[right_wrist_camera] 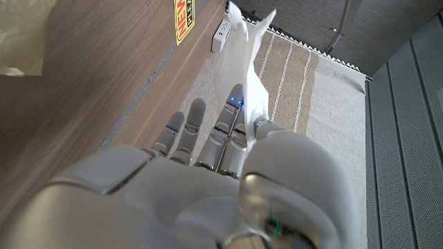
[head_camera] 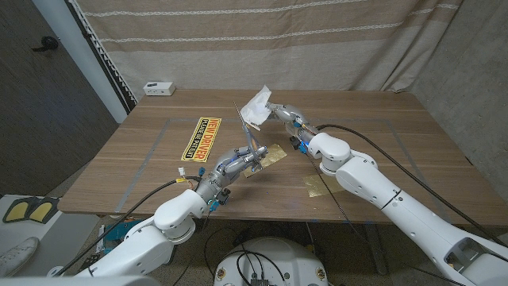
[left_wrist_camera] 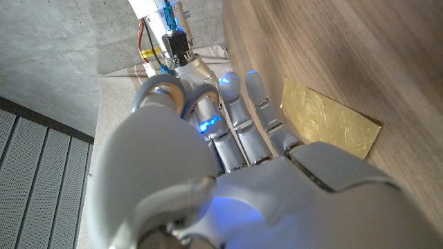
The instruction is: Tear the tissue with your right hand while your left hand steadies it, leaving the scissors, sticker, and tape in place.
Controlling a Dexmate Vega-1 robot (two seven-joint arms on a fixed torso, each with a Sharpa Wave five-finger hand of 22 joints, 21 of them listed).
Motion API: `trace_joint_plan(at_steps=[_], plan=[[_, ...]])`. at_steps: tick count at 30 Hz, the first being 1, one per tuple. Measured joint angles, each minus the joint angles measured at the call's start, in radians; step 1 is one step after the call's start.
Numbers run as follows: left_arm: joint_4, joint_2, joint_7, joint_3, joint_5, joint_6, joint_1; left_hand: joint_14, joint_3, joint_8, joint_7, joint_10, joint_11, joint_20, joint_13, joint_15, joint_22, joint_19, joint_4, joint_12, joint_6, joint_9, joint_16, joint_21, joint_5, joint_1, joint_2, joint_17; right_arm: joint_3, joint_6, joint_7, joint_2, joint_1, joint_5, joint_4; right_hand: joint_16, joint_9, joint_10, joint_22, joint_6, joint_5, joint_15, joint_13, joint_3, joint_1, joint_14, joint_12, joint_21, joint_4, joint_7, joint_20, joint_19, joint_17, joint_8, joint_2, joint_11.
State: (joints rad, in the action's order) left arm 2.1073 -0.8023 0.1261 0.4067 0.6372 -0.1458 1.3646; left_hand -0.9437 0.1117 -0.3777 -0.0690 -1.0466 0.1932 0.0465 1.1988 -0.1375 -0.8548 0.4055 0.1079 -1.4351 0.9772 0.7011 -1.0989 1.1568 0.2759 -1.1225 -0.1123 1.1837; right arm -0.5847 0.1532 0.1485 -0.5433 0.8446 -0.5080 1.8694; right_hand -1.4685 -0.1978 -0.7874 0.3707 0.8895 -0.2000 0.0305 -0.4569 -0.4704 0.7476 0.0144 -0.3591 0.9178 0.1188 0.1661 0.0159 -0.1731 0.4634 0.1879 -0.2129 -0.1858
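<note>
Fingers (right_wrist_camera: pixel 239 121) of the right hand (head_camera: pixel 282 113) pinch the white tissue (head_camera: pixel 257 106) raised above the table, left hand's (head_camera: pixel 238 163) fingers nearly closed.

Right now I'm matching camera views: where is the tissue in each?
Head view: tissue in the right hand, raised over the table, far middle.
Right wrist view: tissue just beyond that hand.
Left wrist view: not in it.
Shared landmark, head and right wrist: yellow sticker.

Sticker (head_camera: pixel 200 137) left of left hand (head_camera: pixel 236 164); tissue (head_camera: pixel 257 107) behind, perhaps aloft.
</note>
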Motion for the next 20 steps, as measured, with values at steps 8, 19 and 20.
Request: trace_joint_plan(at_steps=[8, 19, 20], plan=[[0.01, -0.015, 0.01, -0.018, -0.013, 0.004, 0.019, 0.0, 0.009, 0.001, 0.0, -0.003, 0.0, 0.0, -0.003, 0.0, 0.0, 0.0, 0.0, -0.004, 0.0, 0.014, 0.0, 0.0, -0.001, 0.002, -0.001, 0.004, 0.008, -0.004, 0.003, -0.009, 0.005, 0.0, 0.006, 0.0, 0.0, 0.0, -0.005, 0.0, 0.0, 0.0, -0.005, 0.0, 0.0, 0.0, -0.004, 0.0, 0.0, 0.0, 0.0, 0.0, -0.005, 0.0, 0.0, 0.0], [-0.015, -0.004, -0.004, -0.016, -0.018, 0.001, 0.011, -0.002, 0.017, 0.0, 0.0, -0.007, 0.0, 0.0, -0.013, 0.002, 0.0, 0.0, -0.003, 0.0, 0.0, 0.031, 0.0, 0.0, -0.001, 0.012, 0.001, 0.007, 0.016, 0.002, 0.013, -0.018, 0.016, -0.001, 0.021, -0.004, 0.0, -0.004, -0.013, 0.0, 0.003, 0.0, -0.014, 0.0, 0.0, 0.0, -0.011, 0.0, 0.0, 0.0, 0.0, 0.0, -0.009, 0.0, 0.0, 0.004], [-0.018, -0.003, -0.008, -0.015, -0.018, 0.001, 0.009, -0.002, 0.018, 0.0, 0.0, -0.007, 0.0, 0.0, -0.013, 0.002, 0.0, 0.0, -0.004, 0.0, 0.0, 0.034, 0.0, 0.0, -0.004, 0.012, 0.001, 0.008, 0.017, 0.003, 0.014, -0.019, 0.018, -0.001, 0.022, -0.004, 0.0, -0.004, -0.014, 0.003, 0.003, 0.0, -0.014, 0.0, 0.0, 0.0, -0.011, 0.0, 0.0, -0.002, 0.0, 0.0, -0.009, 0.0, 0.0, 0.004]])
